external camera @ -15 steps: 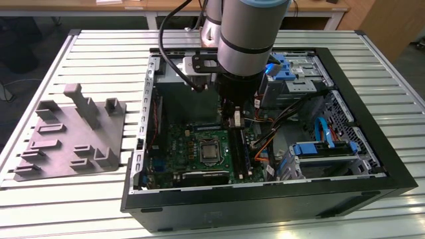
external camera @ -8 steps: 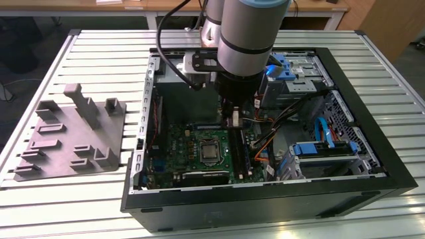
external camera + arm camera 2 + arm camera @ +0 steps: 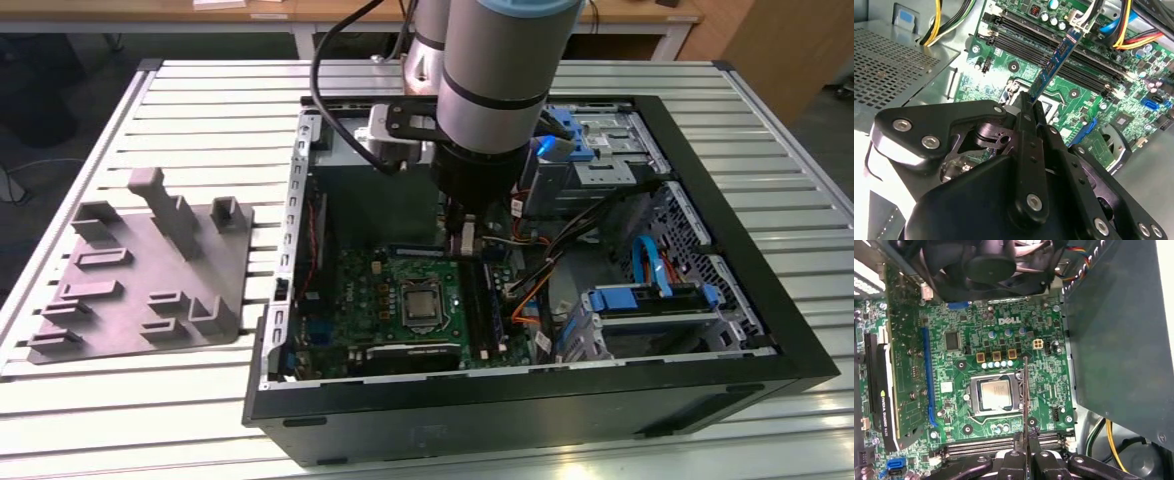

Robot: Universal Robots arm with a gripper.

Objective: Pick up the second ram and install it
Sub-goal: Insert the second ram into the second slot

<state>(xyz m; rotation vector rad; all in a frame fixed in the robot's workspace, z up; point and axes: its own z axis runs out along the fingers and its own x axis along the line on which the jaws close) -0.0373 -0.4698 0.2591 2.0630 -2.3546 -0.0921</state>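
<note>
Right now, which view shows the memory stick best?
The second wrist view: the memory stick shows its flat side, clamped in the gripper over the motherboard. The first wrist view catches it edge-on, a thin line; the exterior view gives a small sliver under the arm.

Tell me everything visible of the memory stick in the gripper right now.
The thin, flat, blue-green memory stick is a narrow circuit board with small parts along its face. One end is clamped between the fingers of the black gripper. The rest juts out free, tilted above the green motherboard, not seated in the long black slots. The first wrist view shows it edge-on.
</note>
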